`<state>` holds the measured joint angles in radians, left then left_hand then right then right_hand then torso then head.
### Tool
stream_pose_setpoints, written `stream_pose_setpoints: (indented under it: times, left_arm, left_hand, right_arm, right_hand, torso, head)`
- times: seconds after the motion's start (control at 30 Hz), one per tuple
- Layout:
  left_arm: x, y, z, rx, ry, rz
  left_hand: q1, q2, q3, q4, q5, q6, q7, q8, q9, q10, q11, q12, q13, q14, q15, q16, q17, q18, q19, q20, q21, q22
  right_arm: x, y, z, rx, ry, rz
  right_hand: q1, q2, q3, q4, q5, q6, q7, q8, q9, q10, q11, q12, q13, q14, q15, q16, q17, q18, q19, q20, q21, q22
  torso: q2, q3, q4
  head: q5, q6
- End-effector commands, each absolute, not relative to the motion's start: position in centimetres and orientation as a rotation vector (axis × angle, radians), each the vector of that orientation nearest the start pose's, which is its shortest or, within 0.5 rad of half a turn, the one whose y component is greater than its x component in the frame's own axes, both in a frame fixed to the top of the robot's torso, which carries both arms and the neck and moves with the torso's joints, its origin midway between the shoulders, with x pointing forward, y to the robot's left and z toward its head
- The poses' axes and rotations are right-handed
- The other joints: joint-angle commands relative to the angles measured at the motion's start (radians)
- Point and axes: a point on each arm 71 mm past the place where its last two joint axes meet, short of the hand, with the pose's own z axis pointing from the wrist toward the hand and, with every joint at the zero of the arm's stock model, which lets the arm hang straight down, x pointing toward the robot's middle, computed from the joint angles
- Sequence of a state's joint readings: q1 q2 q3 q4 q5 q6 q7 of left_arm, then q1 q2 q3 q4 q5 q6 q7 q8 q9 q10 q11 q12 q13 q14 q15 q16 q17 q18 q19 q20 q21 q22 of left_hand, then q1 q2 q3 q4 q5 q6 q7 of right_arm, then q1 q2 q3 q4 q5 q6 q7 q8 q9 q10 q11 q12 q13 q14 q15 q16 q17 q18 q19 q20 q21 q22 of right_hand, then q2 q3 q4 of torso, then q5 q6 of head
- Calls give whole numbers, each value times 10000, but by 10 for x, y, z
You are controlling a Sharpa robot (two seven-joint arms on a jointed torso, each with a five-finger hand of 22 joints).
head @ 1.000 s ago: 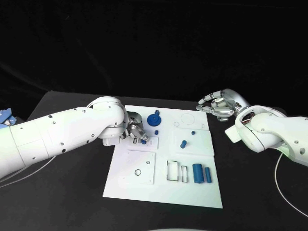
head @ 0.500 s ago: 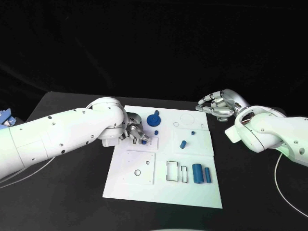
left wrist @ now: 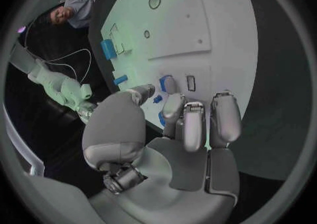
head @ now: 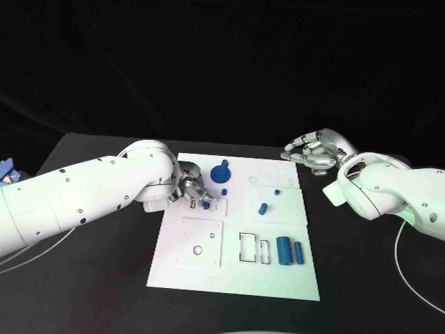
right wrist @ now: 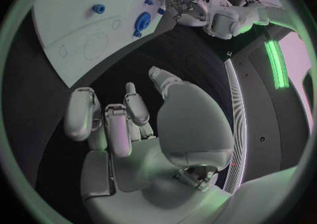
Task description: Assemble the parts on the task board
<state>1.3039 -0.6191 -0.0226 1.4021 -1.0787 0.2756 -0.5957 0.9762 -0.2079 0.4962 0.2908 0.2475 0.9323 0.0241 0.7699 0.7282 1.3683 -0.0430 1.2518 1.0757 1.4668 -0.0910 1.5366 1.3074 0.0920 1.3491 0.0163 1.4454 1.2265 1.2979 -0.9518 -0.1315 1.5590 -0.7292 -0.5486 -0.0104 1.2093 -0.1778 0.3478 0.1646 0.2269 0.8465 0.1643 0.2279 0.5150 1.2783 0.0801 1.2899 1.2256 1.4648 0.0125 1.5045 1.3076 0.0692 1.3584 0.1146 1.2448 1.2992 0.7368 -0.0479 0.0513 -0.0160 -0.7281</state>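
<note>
Against the picture of a second ago, we are seeing very little change: the left hand (head: 192, 189) is sitting a touch farther up the task board (head: 233, 278) along its left edge, and the right hand (head: 315, 153) is staying where it was, just beyond the board's far right corner.

We are reaching the left arm in across the table with its hand low over the board's upper left part, fingers (left wrist: 187, 123) bent down toward the plate. In the left wrist view a small blue part (left wrist: 167, 83) is lying just at the fingertips, beside a small rectangular slot; whether the fingers are pinching it or only touching it, we cannot tell.

We are holding the right hand above the black table (head: 102, 278), off the board, its fingers (right wrist: 115, 123) curled in loosely around nothing.

On the board, the round blue gear-like part (head: 222, 173) is sitting just beyond the left hand. A small blue peg (head: 278, 191) and a short blue piece (head: 263, 207) are lying near the board's middle, apart from both hands. Two longer blue bars (head: 290, 251) are lying side by side near the board's lower right, next to an outlined rectangular slot.
</note>
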Motion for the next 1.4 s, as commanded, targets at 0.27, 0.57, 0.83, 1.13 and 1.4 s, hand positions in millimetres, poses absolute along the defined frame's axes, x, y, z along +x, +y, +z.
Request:
stream_pose_setpoints:
  times: [0.27,0.57,0.83,1.13,1.4]
  left_arm:
    - [517,143,-147,-885,22851,-4885]
    - [536,164,-123,-1185,22365,-4600]
    - [555,180,-117,-1028,21572,-3516]
    - [564,186,-125,-715,21925,-2612]
    - [570,184,-138,-727,22428,-2390]
  left_hand:
    - [274,-54,-503,-4,61,-598,231,-366,-65,-671,189,-660,-891,693,97,-263,1271,-78,-390,133,-267,-539]
    - [798,62,-900,1,68,-1504,775,-1603,-863,-1593,661,-1636,-2224,599,499,-417,971,52,-841,450,-614,-1189]
    - [1069,73,-1110,6,71,-1693,951,-1992,-1249,-2063,836,-2025,-2774,459,671,-588,633,144,-1158,613,-847,-1617]
    - [974,69,-1315,29,22,-1528,941,-1975,-1339,-1959,834,-1873,-2646,518,676,-496,797,114,-1037,646,-780,-1447]
    - [922,128,-1403,29,-1,-1411,923,-1934,-1370,-1926,822,-1818,-2606,532,670,-470,838,106,-1000,651,-758,-1396]
  right_arm:
    - [489,-263,-166,5906,15683,8445]
    - [490,-264,-167,5928,15703,8409]
    - [490,-265,-167,5940,15710,8388]
    - [490,-264,-167,5929,15723,8392]
    - [490,-264,-167,5916,15720,8392]
  right_hand:
    - [-158,13,-35,106,54,-68,-10,45,12,-72,5,-40,-24,604,-57,-66,693,182,-88,-20,-105,-33]
    - [-174,19,-48,128,67,-70,-12,52,13,-78,3,-46,-32,602,-58,-70,684,182,-89,-21,-111,-35]
    - [-175,23,-50,133,75,-70,-13,55,14,-81,3,-48,-35,602,-58,-71,684,180,-84,-21,-105,-29]
    - [-176,44,-55,153,106,-70,-16,66,16,-78,0,-46,-35,604,-61,-70,690,181,-84,-22,-110,-30]
    - [-176,44,-55,153,106,-70,-16,66,16,-78,0,-46,-35,604,-61,-70,690,181,-84,-22,-110,-30]
  torso:
    - [-4,6,6]
    - [-9,5,38]
    - [1,-4,21]
    - [2,-13,21]
    - [24,-14,-14]
  head:
    - [-45,79]
    - [-26,31]
    - [47,127]
    - [132,109]
    - [155,102]
